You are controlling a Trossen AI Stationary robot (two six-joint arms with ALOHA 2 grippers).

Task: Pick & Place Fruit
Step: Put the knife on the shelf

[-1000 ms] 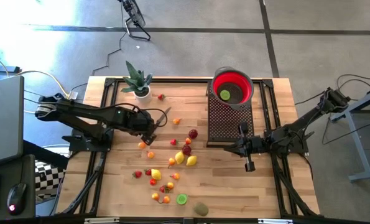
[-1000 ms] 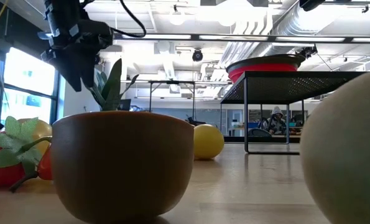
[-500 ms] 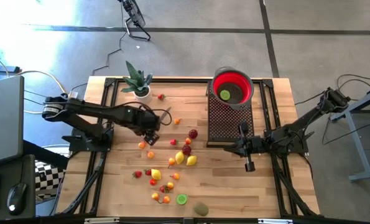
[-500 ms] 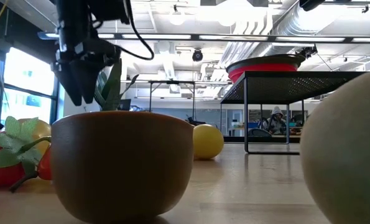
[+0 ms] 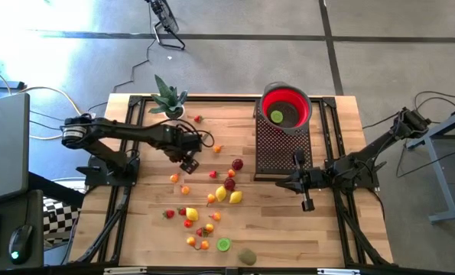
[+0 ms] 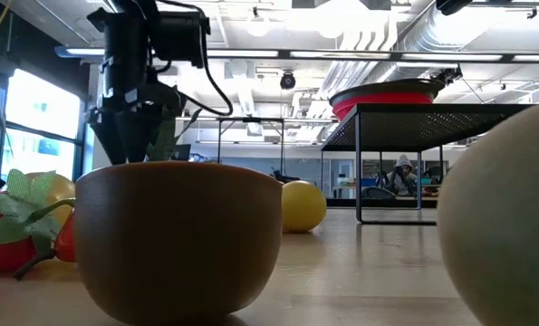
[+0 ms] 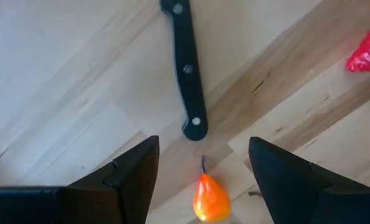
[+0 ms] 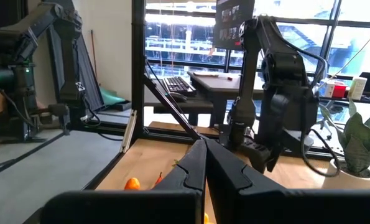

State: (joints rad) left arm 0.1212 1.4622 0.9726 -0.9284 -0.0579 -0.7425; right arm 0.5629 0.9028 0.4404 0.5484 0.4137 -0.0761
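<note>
High view: the left gripper [image 5: 189, 163] hangs over the surface [image 5: 288, 221] near the knife [image 5: 205, 142]; the right gripper [image 5: 306, 202] rests beside the black rack [image 5: 282, 149].

Left wrist view: one orange pear-shaped fruit [image 7: 211, 198] lies between the open jaws, stem toward the knife.

Right wrist view: jaws closed, empty.

I find no lettering, label, brand, number or sign that I can read on anything in these views. The hanging screen [image 8: 233, 23] beyond my table, above the desk, shows only pale marks too small to make out.
</note>
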